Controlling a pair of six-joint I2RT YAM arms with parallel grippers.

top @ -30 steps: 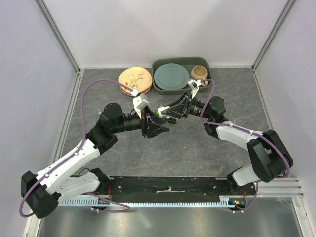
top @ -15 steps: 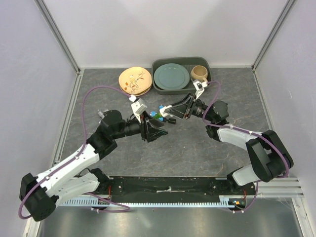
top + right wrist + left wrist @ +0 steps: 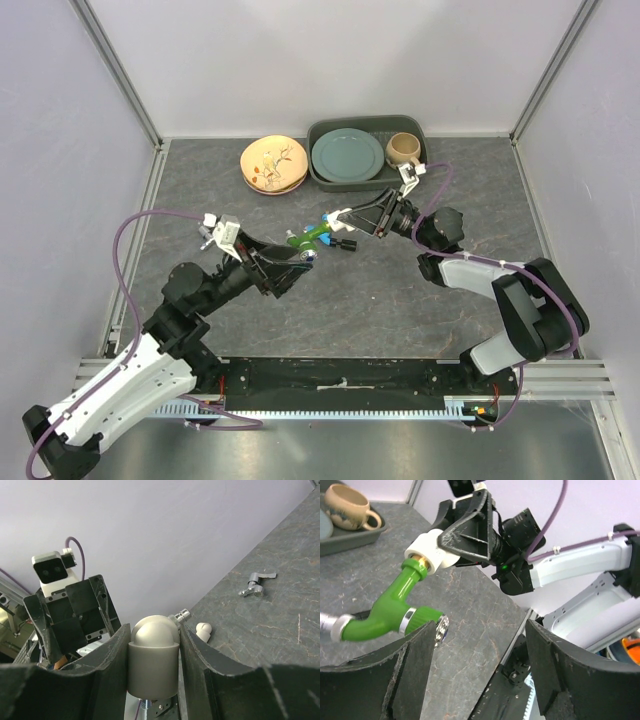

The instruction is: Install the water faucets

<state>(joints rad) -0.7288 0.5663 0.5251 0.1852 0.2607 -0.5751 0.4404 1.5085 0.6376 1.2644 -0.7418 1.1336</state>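
Note:
The bright green water faucet hangs above the table, its brass threaded end set in a white elbow fitting. My right gripper is shut on that elbow, with a black finger against each side. My left gripper is open, just short of the faucet's near end. In the left wrist view the green faucet lies beyond my left gripper, and nothing is between its fingers. I make out a blue faucet.
A dark tray at the back holds a green plate and a tan mug. An orange plate stack sits left of it. On the table lie a loose white elbow and a small grey metal piece.
My left gripper has opened, let go of the green faucet and drawn back toward the near left. The faucet stays in the elbow held by my right gripper, which has barely moved.

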